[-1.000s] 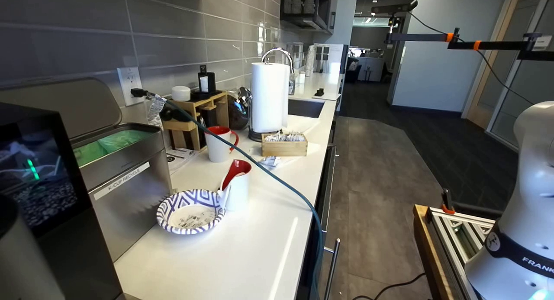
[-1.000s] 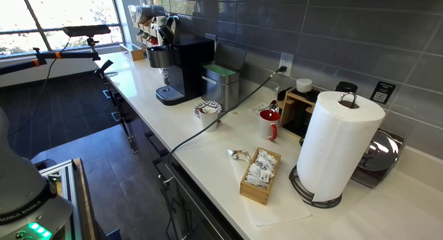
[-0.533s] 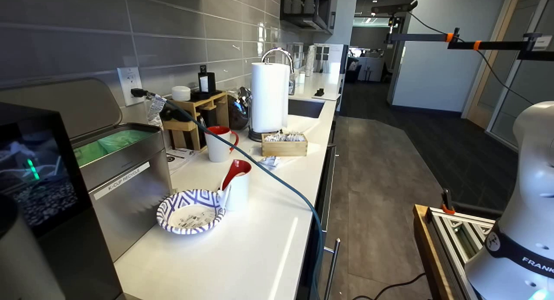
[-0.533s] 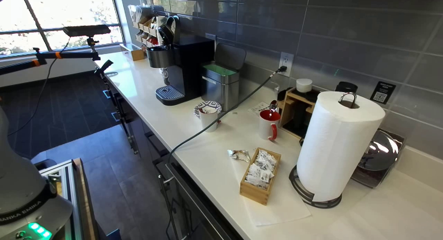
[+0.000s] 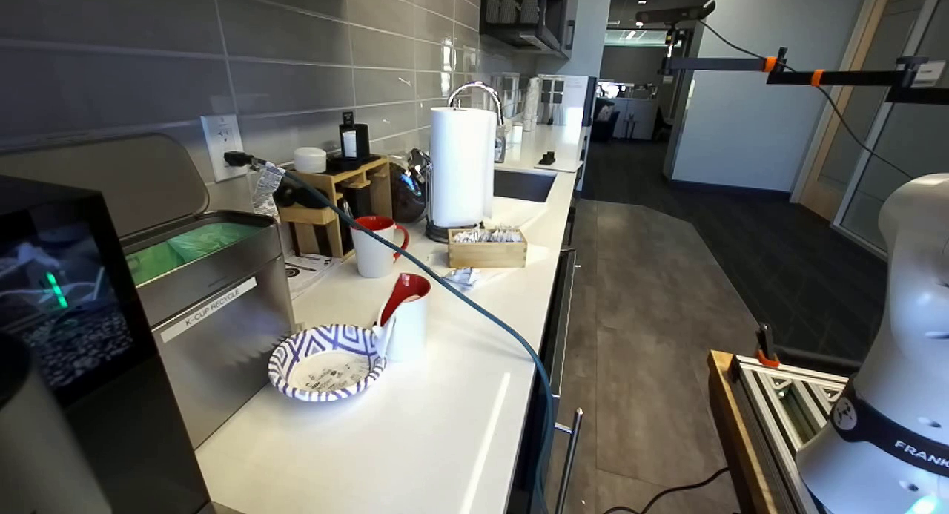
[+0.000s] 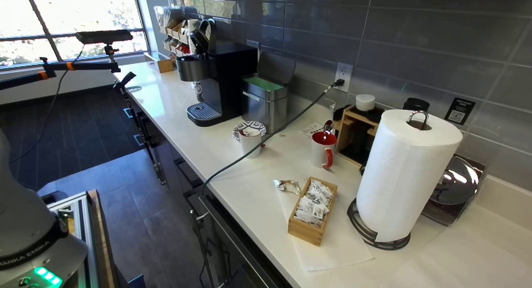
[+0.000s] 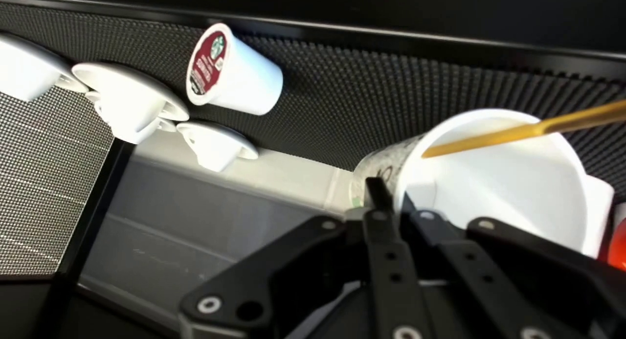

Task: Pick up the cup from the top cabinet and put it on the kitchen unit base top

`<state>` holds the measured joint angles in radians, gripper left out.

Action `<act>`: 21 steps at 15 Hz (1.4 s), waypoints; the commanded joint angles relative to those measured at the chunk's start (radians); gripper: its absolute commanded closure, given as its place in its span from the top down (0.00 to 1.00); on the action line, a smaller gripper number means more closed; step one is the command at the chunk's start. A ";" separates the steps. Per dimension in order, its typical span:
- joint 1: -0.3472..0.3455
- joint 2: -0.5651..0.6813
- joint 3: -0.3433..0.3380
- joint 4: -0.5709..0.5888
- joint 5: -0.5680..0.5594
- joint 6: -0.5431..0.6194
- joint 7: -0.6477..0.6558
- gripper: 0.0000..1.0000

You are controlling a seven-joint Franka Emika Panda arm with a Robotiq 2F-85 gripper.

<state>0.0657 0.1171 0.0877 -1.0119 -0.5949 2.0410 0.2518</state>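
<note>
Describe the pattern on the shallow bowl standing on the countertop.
The bowl has blue geometric lines on white, clearest in an exterior view.

Paper towel roll (image 6: 409, 176): upright on a dark stand (image 6: 392, 247) in both my exterior views.
Wooden box (image 6: 305, 234): I see small white packets (image 6: 311, 207) inside.
Red-handled mug (image 6: 321, 153): white outside, red inside.
Steel bin (image 6: 266, 111): green liner (image 6: 264, 83) showing.
Coffee pod (image 7: 237, 72): my wrist view shows its maroon lid (image 7: 208, 65).

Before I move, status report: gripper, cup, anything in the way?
Gripper: fingers astride rim of the cup, grip unconfirmed. Cup at mesh-lined shelf, lift unclear. Gold-coloured stick across its mouth. Cable over countertop, may obstruct placing.
</note>
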 commanded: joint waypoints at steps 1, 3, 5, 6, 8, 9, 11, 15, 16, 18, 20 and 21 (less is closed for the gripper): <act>-0.009 -0.025 0.015 0.080 0.143 -0.167 -0.137 0.01; -0.011 -0.041 0.013 0.122 0.221 -0.249 -0.215 0.01; -0.013 -0.059 0.009 0.164 0.284 -0.324 -0.288 0.01; -0.014 -0.069 0.006 0.182 0.300 -0.357 -0.321 0.01; -0.017 -0.094 -0.001 0.198 0.315 -0.428 -0.406 0.01; -0.019 -0.104 -0.003 0.201 0.314 -0.464 -0.450 0.01; -0.023 -0.134 -0.010 0.183 0.308 -0.548 -0.547 0.01; -0.022 -0.163 -0.016 0.152 0.323 -0.710 -0.675 0.01; -0.020 -0.171 -0.016 0.132 0.328 -0.746 -0.692 0.01; -0.020 -0.179 -0.015 0.090 0.313 -0.820 -0.717 0.01; -0.018 -0.195 -0.009 0.016 0.261 -0.862 -0.697 0.01; -0.020 -0.203 -0.012 -0.016 0.271 -0.878 -0.668 0.01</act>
<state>0.0491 -0.0344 0.0779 -0.9007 -0.3082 1.2057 -0.4377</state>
